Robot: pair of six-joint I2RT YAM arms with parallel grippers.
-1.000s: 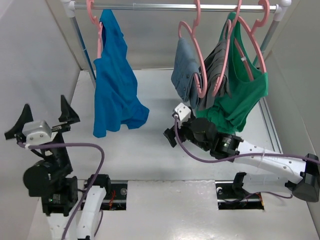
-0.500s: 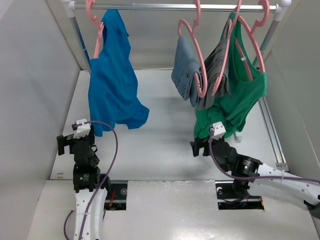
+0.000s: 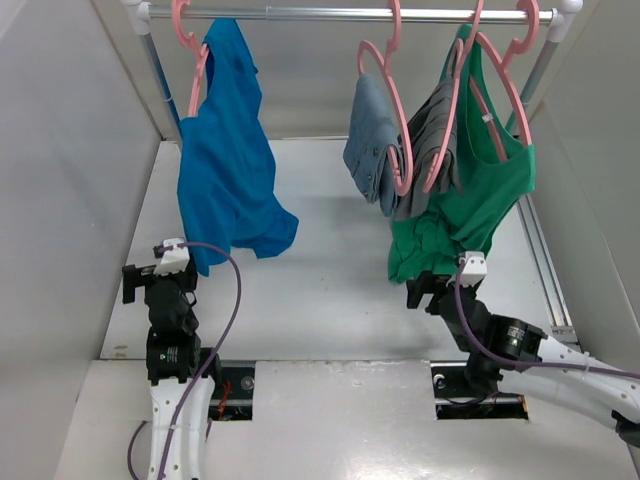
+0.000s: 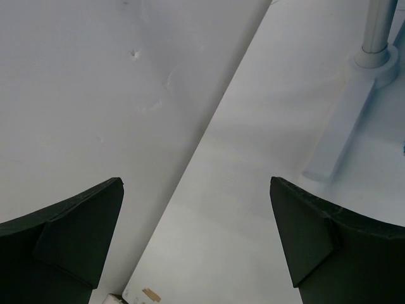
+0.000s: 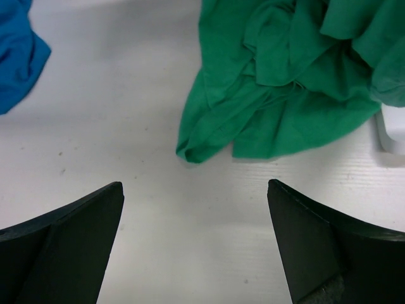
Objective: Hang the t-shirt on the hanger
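The royal-blue t-shirt (image 3: 225, 165) hangs on a pink hanger (image 3: 190, 45) at the left end of the silver rail, its hem draped down to the table. A corner of it shows in the right wrist view (image 5: 19, 54). My left gripper (image 3: 150, 275) is low at the near left, open and empty, below and left of the shirt's hem; its view (image 4: 196, 240) shows bare wall, table and the rack's post and foot. My right gripper (image 3: 435, 285) is open and empty, low at the near right, just in front of the green top's hem; it also shows in its own view (image 5: 196, 244).
The silver rail (image 3: 320, 14) spans the back. Grey garments (image 3: 385, 145) and a green tank top (image 3: 470, 205) hang on pink hangers at the right; the green hem lies on the table (image 5: 266, 95). The rail's left post (image 4: 373, 31) stands near the left wall.
Both arms have drawn back and down toward their bases. The right gripper has moved away from the grey garments. The blue t-shirt has swung slightly left and settled on its hanger.
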